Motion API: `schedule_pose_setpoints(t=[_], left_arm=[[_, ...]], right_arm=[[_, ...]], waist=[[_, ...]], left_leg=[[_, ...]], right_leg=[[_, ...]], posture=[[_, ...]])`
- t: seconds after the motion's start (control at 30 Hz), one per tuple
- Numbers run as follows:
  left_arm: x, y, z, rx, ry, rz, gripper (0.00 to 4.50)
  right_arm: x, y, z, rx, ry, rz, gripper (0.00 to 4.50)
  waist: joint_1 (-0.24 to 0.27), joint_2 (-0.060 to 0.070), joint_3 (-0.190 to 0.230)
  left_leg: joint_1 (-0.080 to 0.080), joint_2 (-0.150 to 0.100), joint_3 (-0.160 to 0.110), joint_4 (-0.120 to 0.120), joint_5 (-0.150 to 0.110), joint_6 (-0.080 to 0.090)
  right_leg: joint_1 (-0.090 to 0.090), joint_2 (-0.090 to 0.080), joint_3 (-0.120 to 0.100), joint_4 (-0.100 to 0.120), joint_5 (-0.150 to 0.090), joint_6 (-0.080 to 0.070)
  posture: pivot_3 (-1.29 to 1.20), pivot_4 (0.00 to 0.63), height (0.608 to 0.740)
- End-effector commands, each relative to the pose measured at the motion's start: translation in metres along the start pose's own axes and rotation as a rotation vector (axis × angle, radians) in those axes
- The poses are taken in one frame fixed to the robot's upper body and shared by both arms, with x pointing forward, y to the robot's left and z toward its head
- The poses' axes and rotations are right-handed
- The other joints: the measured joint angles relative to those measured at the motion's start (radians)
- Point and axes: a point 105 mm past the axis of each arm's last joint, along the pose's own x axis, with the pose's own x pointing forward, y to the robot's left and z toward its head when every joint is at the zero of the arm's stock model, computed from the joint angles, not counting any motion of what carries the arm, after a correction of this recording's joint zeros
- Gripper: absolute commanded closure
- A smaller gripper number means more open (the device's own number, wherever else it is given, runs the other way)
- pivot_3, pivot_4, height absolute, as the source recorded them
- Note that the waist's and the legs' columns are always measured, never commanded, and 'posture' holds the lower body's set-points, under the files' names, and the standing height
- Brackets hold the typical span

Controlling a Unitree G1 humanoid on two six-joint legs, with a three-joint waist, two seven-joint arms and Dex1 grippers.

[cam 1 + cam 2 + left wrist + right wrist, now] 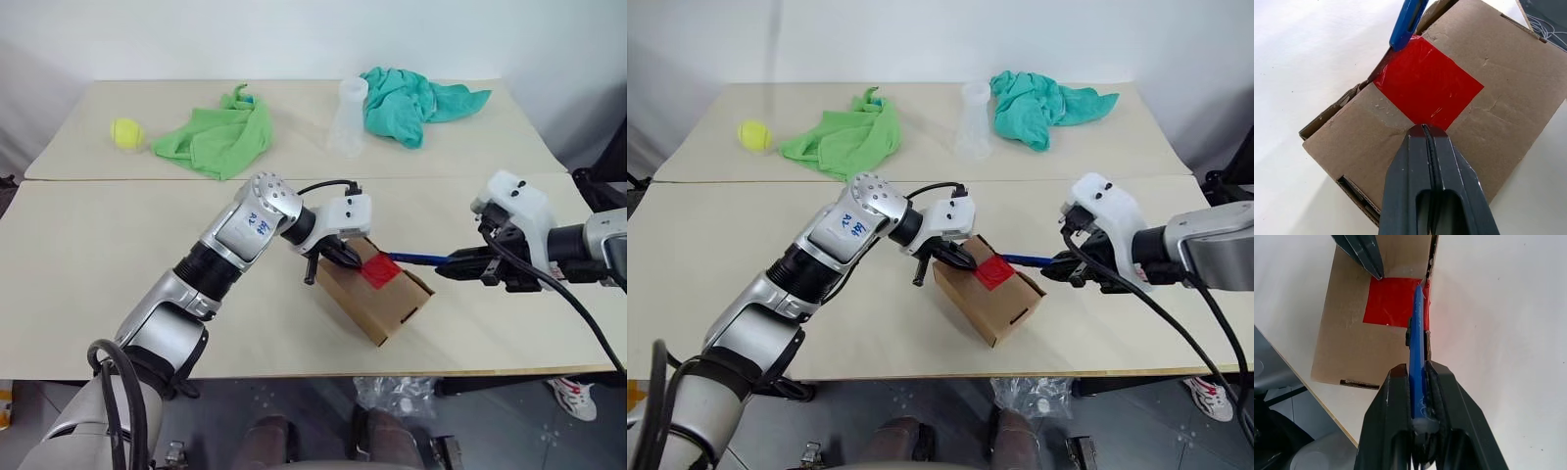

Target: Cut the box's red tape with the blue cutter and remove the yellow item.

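Note:
The brown cardboard box lies on the table's near half, flaps closed under a square of red tape. My left gripper is shut, its tips resting on the box top at one corner of the tape. From the right, my right gripper is shut on the blue cutter. The cutter's tip sits at the tape's edge by the side of the box. The yellow item is in plain view.
At the back of the table lie a tennis ball, a green cloth, a clear plastic cup and a teal cloth. The table's front edge runs just below the box.

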Motion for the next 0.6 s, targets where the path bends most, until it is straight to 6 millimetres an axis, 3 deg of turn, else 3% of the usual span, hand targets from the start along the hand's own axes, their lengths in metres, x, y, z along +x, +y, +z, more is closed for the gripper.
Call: schedule_pose_setpoints(t=[0.03,0.6], left_arm=[[0.016,-0.008,-0.049,-0.121,0.163,-0.012,4.5],[0.015,-0.008,-0.051,-0.131,0.156,0.0,4.5]], right_arm=[[0.01,0.012,-0.007,0.0,0.054,0.091,4.34],[0.013,0.01,0.01,-0.032,0.048,0.122,4.34]], waist=[[0.0,-0.001,-0.003],[-0.002,-0.002,-0.009]], left_leg=[[0.0,0.0,0.0,0.0,0.0,0.0],[0.001,0.001,0.0,0.0,0.0,0.0]], right_leg=[[0.0,0.0,0.0,0.0,0.0,0.0],[0.0,0.0,0.008,0.0,0.001,-0.002]], posture=[[0.0,0.15,0.74],[0.0,0.15,0.74]])
